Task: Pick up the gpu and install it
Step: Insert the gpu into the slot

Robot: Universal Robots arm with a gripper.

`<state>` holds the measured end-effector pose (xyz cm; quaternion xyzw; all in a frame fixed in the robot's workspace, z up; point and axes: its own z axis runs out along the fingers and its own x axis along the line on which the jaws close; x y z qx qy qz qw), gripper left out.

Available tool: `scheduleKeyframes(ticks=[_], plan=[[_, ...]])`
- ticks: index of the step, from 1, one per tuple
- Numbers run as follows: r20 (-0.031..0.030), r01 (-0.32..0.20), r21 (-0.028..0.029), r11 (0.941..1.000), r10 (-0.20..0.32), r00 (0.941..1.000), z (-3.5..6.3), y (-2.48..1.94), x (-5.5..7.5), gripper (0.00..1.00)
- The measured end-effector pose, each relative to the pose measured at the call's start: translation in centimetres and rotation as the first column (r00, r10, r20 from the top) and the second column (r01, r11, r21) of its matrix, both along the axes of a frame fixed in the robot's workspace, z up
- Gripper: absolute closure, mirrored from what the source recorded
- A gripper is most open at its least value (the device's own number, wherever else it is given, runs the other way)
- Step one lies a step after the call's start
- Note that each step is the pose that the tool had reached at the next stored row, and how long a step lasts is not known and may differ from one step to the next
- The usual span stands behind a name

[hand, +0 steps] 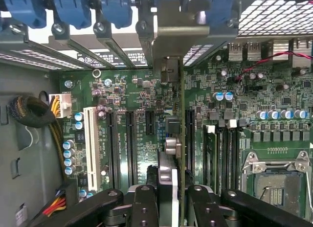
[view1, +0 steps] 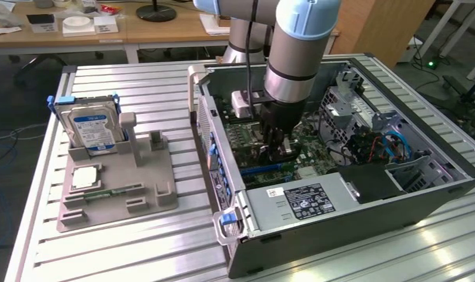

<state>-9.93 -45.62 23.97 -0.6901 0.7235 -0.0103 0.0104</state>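
Arm w/ gripper (view1: 281,150) reaches down into the open PC case (view1: 425,194), low over the motherboard (view1: 316,154); gripper (hand: 168,197) is closed on the gpu (hand: 173,139), fingers (hand: 145,207) pinching it from both sides, gap no wider than the card.

Gpu in wrist view: seen edge-on, standing upright, thin green board edge running away from the camera toward the case's rear wall; silver-grey parts on its near side, a round metallic component by the fingers; far end carries a grey metal bracket (hand: 168,26) that rises to the row of blue slot clips (hand: 73,9); fan face can't be made out from this angle. Card sits directly over a black expansion slot (hand: 190,139) in the middle of the board, between the other black slots (hand: 129,144) + white slot (hand: 89,144) on one side and the RAM slots (hand: 222,153) + CPU socket (hand: 276,183) on the other; whether its edge is seated in the slot or just above, can't tell.

Exterior view: gpu mostly hidden behind gripper; on the table at the exterior view's left, well apart from the case, a grey fixture tray (view1: 116,200) holds a hard drive (view1: 92,128) w/ blue label standing upright, a memory stick (view1: 116,192) lying flat, and a CPU (view1: 87,176); silver-grey PSU (view1: 304,202) at the case's near end
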Motion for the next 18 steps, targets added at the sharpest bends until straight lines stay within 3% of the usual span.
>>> scheduleKeyframes(ticks=[9, 18], plan=[[0.0001, 0.000, 0.0001, 1.0000, 0.000, 1.0000, -0.17, 0.00, -0.29, 0.72], [-0.0015, 0.000, 0.0001, 1.0000, 0.000, 1.0000, -0.97, 0.00, -0.55, 0.72]])
